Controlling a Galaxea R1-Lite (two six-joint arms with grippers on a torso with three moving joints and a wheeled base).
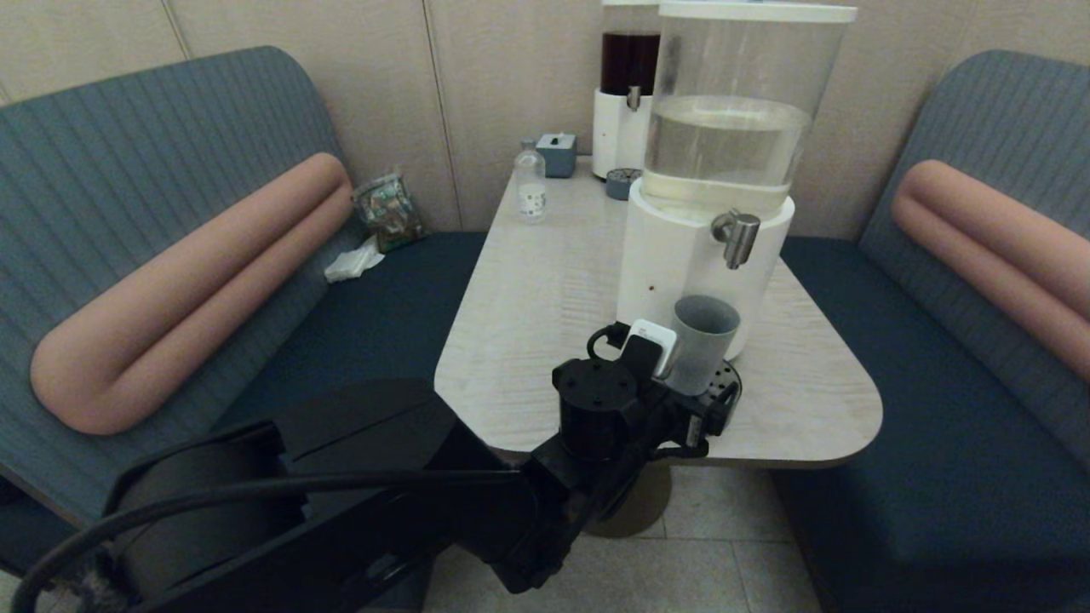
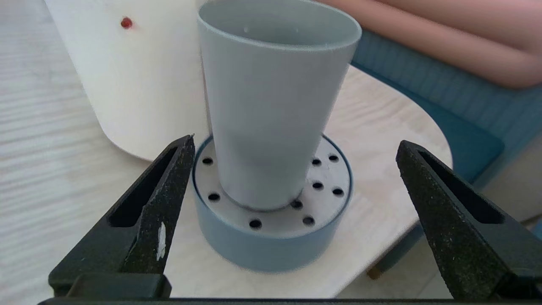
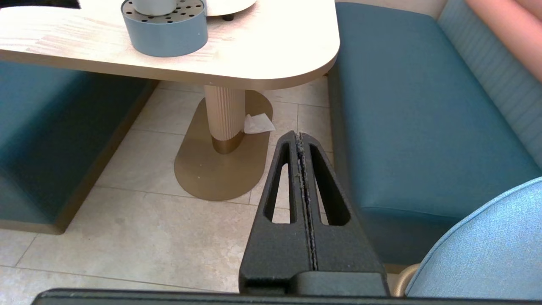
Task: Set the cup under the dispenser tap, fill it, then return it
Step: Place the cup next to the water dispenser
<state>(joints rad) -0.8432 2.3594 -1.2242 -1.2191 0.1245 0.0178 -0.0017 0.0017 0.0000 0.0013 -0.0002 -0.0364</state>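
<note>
The grey-blue cup [image 1: 702, 340] [image 2: 271, 110] stands upright on the round perforated drip tray [image 2: 271, 245] against the white base of the clear-water dispenser [image 1: 732, 128]. The silver dispenser tap [image 1: 739, 237] sticks out above it, a little to the cup's right in the head view. My left gripper [image 1: 705, 400] [image 2: 295, 141] is open at the table's near edge. Its fingers [image 2: 161, 199] stand wide on either side of the cup's lower half without touching it. My right gripper [image 3: 299, 134] is shut on nothing, above tabletop height in front of the table, out of the head view.
At the back of the table [image 1: 528, 323] are a dark-liquid dispenser [image 1: 628, 94], a second small drip tray [image 1: 623, 182], a clear bottle [image 1: 530, 183] and a grey box [image 1: 558, 153]. Blue benches [image 1: 937, 409] flank the table. The table's pedestal [image 3: 224, 118] rises from the tiled floor.
</note>
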